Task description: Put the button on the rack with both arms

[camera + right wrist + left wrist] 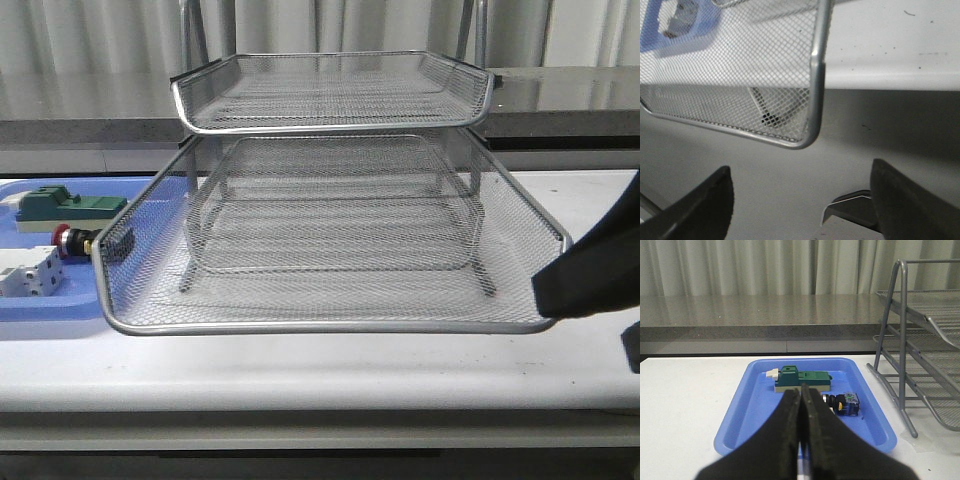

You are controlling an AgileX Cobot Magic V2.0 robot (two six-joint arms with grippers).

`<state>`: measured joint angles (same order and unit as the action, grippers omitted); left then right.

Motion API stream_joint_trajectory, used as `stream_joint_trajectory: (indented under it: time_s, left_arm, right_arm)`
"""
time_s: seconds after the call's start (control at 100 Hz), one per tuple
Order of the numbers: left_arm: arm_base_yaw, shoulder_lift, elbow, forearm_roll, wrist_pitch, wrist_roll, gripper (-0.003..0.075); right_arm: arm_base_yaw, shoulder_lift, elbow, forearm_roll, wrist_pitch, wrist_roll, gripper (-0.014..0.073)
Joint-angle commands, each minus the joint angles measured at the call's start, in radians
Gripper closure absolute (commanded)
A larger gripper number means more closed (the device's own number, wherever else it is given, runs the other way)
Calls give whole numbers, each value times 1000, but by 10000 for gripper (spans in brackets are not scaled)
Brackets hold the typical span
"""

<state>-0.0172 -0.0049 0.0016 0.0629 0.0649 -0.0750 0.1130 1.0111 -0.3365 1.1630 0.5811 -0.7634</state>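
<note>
Pale curtains hang behind a grey ledge, and before us lies a white table (330, 365). On it stands the rack (330, 95), its middle tier (330, 325) slid well out toward us. To the left of it we see a blue tray (735, 410) holding a green block (802, 379), a white block (28, 272) and the button (842, 403). The button lies on its side in the tray, between the two blocks, its red cap (62, 238) showing just beside the tier's left front corner.

Our left gripper (801, 405) points level, held back in front of the tray, with its fingers pressed together and nothing between them. The button sits beyond and to one side of the tips, untouched. Our right gripper (800, 192) is wide open and empty, its fingers spread around the tier's right front corner (807, 137) without touching it, as far as we can tell.

We judge that the tier is already drawn out and the pick has not yet begun. Next we would need to part the left fingers, shift over the button, line them across its black body and come down to close on it. The mesh rim stands close by, so the lift toward the tier should clear that edge.
</note>
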Motion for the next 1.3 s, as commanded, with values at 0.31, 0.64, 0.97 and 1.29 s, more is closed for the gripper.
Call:
stream_joint_trajectory:
  time_s: [0.31, 0.64, 0.97, 1.29]
  left_arm:
    - [-4, -32, 48, -7, -79, -11, 740]
    - [-4, -32, 48, -7, -79, -11, 740]
    - [-4, -32, 44, -7, -79, -11, 740]
    - [-4, 13, -92, -131, -12, -11, 740]
  right_arm:
    - [4, -268, -334, -998, 270, 728, 46]
    - [4, -495, -371, -1189, 322, 827, 109]
    - [4, -571, -371, -1228, 324, 827, 580]
    - [4, -571, -370, -1227, 324, 827, 664]
